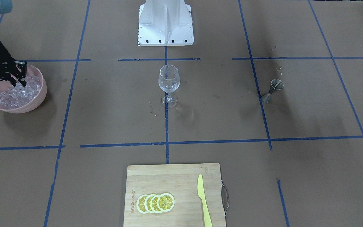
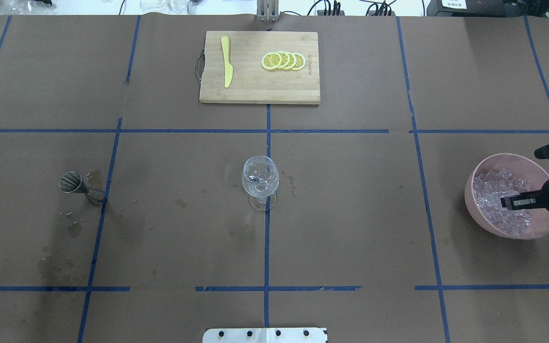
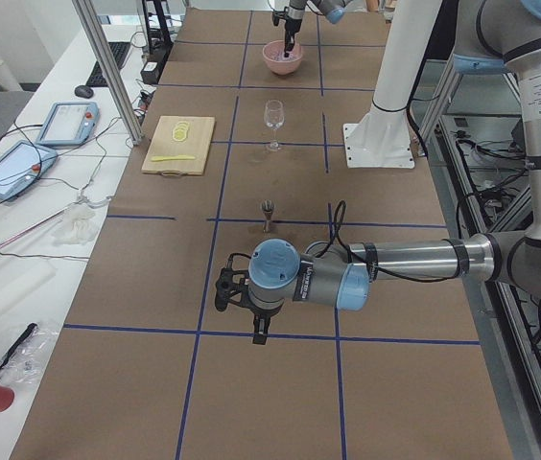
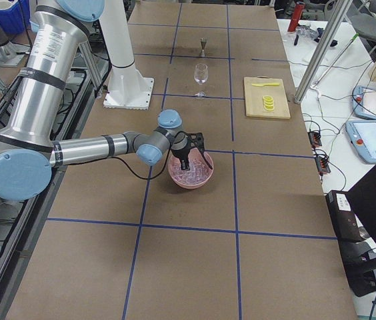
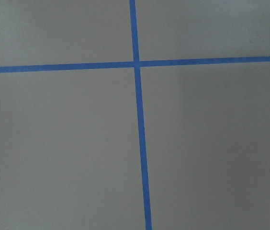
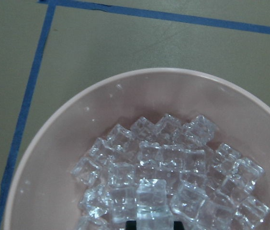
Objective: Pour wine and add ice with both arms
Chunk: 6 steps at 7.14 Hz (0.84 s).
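Observation:
A pink bowl (image 1: 42, 91) (image 2: 474, 174) heaped with ice (image 1: 11, 96) (image 6: 183, 153) stands far out on the robot's right. My right gripper (image 1: 21, 83) (image 2: 509, 203) (image 6: 154, 223) reaches down into it, and its fingers are shut on one ice cube (image 6: 150, 199). The clear wine glass (image 1: 169, 82) (image 2: 260, 178) stands upright at the table's centre. No wine shows in any view. My left gripper (image 3: 260, 333) hangs low over bare table far to the left, seen only in the exterior left view; I cannot tell if it is open.
A metal jigger (image 1: 273, 90) (image 2: 76, 185) stands left of the glass amid wet spots. A wooden cutting board (image 1: 169, 176) (image 2: 255, 88) at the far side carries lemon slices (image 1: 155, 203) and a yellow knife (image 1: 204, 201). The white pedestal (image 1: 165, 25) stands by the robot.

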{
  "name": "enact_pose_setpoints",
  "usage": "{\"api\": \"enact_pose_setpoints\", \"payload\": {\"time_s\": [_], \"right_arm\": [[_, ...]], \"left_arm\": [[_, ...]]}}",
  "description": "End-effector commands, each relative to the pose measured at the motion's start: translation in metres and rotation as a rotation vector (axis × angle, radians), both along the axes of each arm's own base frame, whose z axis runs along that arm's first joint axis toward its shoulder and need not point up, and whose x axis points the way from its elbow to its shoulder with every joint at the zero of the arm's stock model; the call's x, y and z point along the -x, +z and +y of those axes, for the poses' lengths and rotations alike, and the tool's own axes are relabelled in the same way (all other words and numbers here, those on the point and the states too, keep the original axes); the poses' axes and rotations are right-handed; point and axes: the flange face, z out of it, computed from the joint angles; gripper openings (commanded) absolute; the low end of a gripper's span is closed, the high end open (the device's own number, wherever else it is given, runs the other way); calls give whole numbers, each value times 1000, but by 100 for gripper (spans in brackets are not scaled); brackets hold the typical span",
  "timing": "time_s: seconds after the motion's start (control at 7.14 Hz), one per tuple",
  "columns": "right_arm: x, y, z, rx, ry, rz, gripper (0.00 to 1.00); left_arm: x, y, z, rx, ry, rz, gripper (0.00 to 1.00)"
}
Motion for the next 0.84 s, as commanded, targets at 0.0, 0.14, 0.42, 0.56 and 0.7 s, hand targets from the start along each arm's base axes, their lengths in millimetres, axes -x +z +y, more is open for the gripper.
{"api": "enact_pose_setpoints", "payload": {"time_s": [0.0, 0.14, 0.42, 0.56, 0.7], "right_arm": [[-4, -69, -4, -6, -13, -56, 0], [5, -124, -26, -15, 8, -63, 0], [30, -212, -49, 17, 10, -46, 0], [40, -253, -54, 23, 11, -62, 0], [68, -301, -52, 63, 25, -91, 0]], "left_arm": [[0, -1, 0, -4, 0, -3, 100], [0, -1, 0, -5, 0, -6, 100], [2, -2, 0, -8, -2, -25, 100], [7, 0, 1, -12, -14, -92, 100], [9, 2, -2, -14, -20, -144, 100]]}}
